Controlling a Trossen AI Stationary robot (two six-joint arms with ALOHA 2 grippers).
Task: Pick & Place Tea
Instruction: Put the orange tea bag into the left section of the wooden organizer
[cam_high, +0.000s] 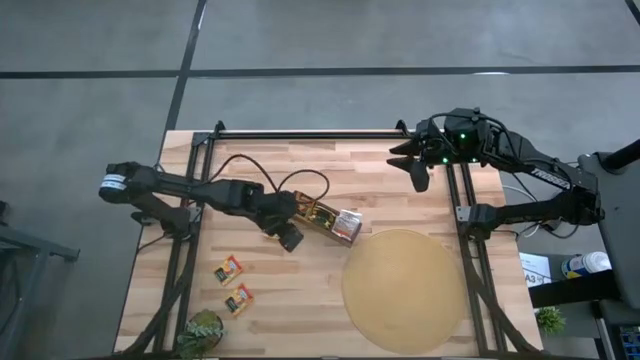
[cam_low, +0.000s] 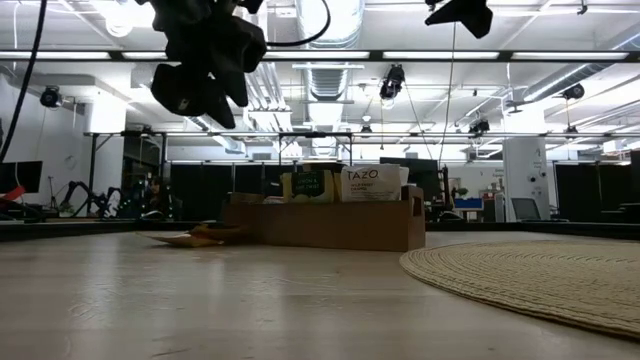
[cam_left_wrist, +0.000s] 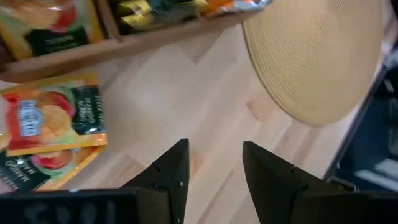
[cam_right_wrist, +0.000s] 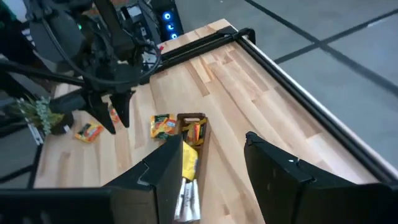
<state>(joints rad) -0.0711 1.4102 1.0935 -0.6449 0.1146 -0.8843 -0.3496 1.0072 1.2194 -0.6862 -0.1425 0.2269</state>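
The wooden box (cam_high: 328, 219) holds upright tea sachets (cam_left_wrist: 50, 23). Two orange sachets (cam_left_wrist: 53, 118) lie stacked on the table just beside it. The left gripper (cam_left_wrist: 214, 171) hovers above them, parted, empty. The right gripper (cam_right_wrist: 214, 163) waits parted, empty, at the far edge.

The pale wooden bench (cam_high: 300, 300) carried a brown box (cam_high: 325, 218) near its middle, a big round woven mat (cam_high: 405, 290) toward the right front corner, two orange sachets (cam_high: 229, 269) and a small plant (cam_high: 201, 333) by the left front corner.
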